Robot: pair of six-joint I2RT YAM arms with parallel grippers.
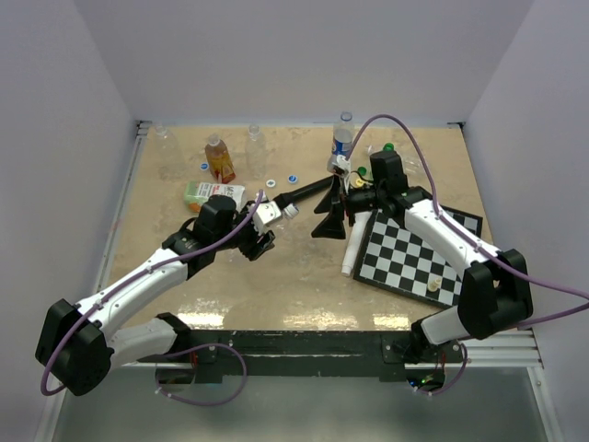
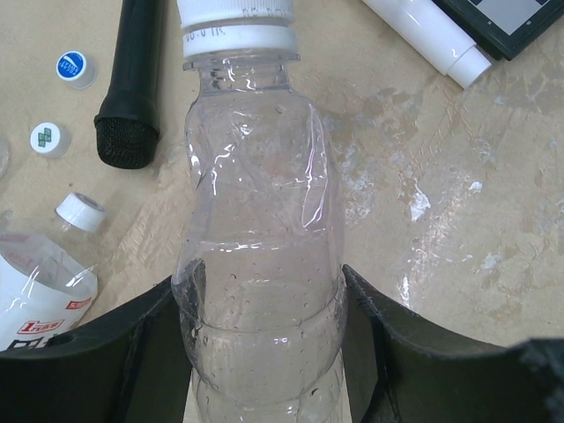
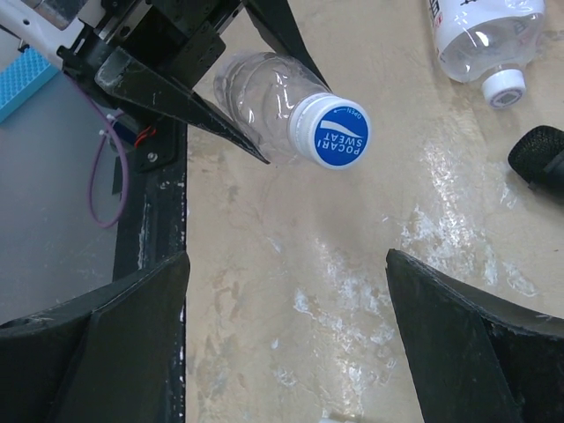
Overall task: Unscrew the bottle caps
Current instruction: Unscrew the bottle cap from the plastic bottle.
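Clear plastic bottle (image 2: 260,220) clamped at waist in left claw (image 2: 260,295), held above counter (image 2: 441,220). Left wrist view: cap (image 2: 236,13) side-on, white skirt only. Right wrist view: cap end-on, blue top printed "POCARI SWEAT"; right claw (image 3: 288,260) spread wide, holding nothing, facing cap.

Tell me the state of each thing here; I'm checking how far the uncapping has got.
Clear bottle: gripped, capped.
Left tool: shut on the clear bottle.
Right tool: open, empty.
Labelled bottle: lying on its side, capped.
Loose blue cap: off, lying free.
Loose green cap: off, lying free.
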